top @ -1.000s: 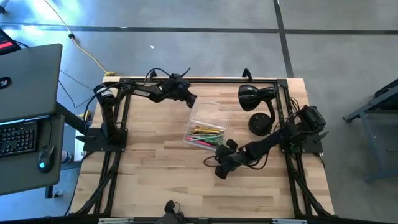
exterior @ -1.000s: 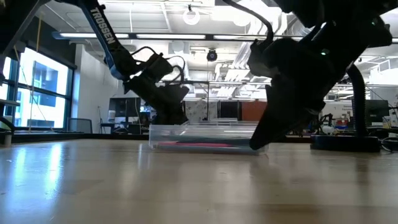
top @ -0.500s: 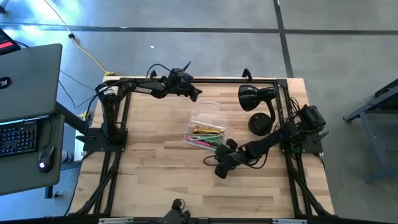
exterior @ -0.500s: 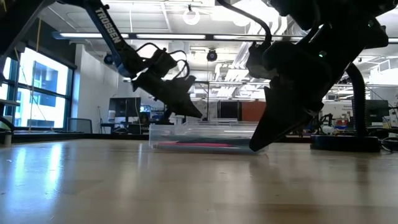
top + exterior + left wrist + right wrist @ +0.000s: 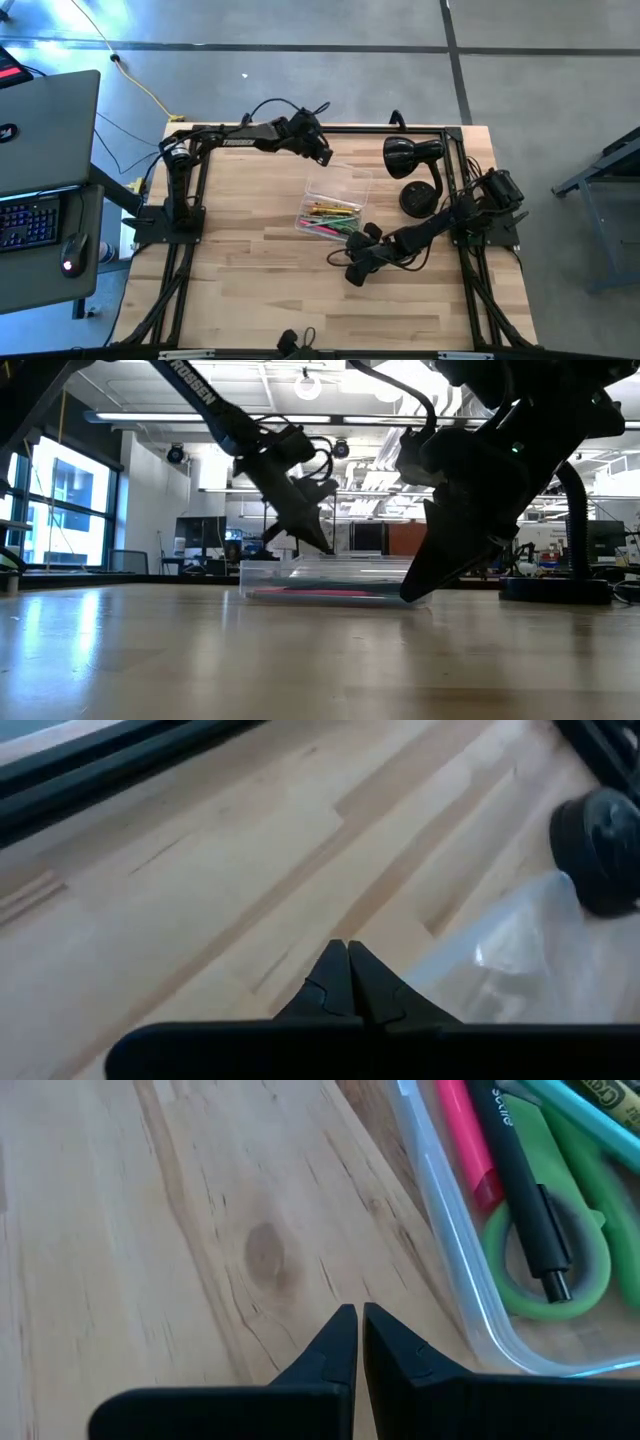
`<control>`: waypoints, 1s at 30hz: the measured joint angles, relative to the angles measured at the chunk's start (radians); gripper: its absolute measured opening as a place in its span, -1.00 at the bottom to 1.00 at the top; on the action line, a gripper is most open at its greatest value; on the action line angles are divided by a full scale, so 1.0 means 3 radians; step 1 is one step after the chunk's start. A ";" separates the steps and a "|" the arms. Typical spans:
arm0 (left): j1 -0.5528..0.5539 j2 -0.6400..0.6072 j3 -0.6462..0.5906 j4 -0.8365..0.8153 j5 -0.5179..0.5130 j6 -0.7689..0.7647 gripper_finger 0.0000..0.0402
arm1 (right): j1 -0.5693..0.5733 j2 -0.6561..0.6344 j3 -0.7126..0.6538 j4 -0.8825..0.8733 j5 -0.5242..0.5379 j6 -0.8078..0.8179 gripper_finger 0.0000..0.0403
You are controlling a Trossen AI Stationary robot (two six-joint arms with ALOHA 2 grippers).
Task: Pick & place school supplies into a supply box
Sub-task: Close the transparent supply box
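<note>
In clear supply box [image 5: 335, 203]: pens, scissors [image 5: 560, 1245] (green-handled).

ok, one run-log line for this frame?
supply box: pens, scissors inside | left claw: shut, empty, above box's far end | right claw: shut, empty, on table beside box's near edge

Only partial lettering reads — "ROSSEN" on the left arm [image 5: 205, 400] in the low view.

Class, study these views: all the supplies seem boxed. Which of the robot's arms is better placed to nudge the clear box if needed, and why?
Probably the right: the right gripper, shut, sits beside the supply box near the scissors. The left gripper, shut, hangs above its far end.
</note>
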 joint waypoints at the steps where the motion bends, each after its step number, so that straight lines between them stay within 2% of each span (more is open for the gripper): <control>1: -0.0014 0.0000 0.0071 -0.0136 0.0034 0.0041 -0.93 | 0.0001 0.0000 0.0000 0.0000 0.0012 0.0004 -1.00; 5: -0.0077 0.0000 0.0302 -0.0644 0.0033 0.0252 -0.93 | 0.0001 0.0000 0.0003 -0.0082 0.0067 0.0112 -1.00; 7: -0.0089 0.0000 0.0353 -0.0734 -0.0079 0.0300 -0.95 | 0.0001 0.0000 0.0003 -0.0119 0.0064 0.0145 -1.00; 14: -0.0024 0.0001 0.0375 -0.0582 -0.0301 0.0195 -0.93 | 0.0115 0.0000 0.0003 -0.0076 0.0079 0.0146 -1.00; 19: 0.0014 0.0223 0.0370 -0.0512 -0.0353 0.0088 -0.95 | 0.0197 0.0000 0.0003 -0.0075 0.0222 0.0151 -1.00; 23: 0.0018 0.0429 0.0370 -0.0314 -0.0146 -0.0048 -0.93 | 0.0243 0.0000 0.0003 -0.0074 0.0303 0.0163 -1.00; 27: 0.0014 0.0449 0.0371 -0.0302 0.0017 -0.0006 -0.93 | 0.0251 0.0000 0.0003 -0.0078 0.0354 0.0172 -1.00; 30: 0.0017 0.0433 0.0371 -0.0393 0.0357 0.0112 -0.95 | 0.0239 0.0000 0.0003 -0.0114 0.0372 0.0156 -1.00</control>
